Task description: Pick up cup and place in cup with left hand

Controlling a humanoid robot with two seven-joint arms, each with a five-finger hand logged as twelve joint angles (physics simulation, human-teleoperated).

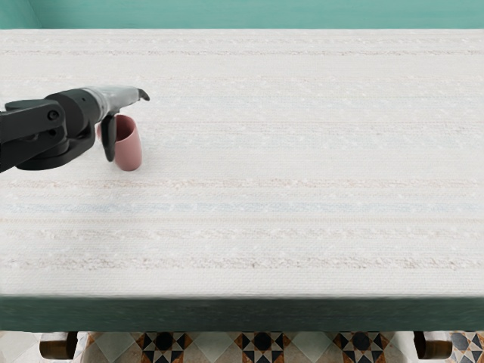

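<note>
My left hand (128, 125) reaches in from the left edge, with its fingers extended over the far side of a pink cup (131, 150). Its dark thumb hangs down across the cup's left side; whether it touches the cup cannot be told. The hand is open and shows no grasp. The cup's mouth faces up and is partly covered by the hand and thumb. A small bit of pink shows left of the thumb; whether it is a handle or another cup is unclear. No second cup is clearly visible.
A pale striped cloth covers the table (302, 181), whose dark green front edge (242, 314) runs along the bottom. Behind it is a teal wall (249, 13). The right arm is out of view.
</note>
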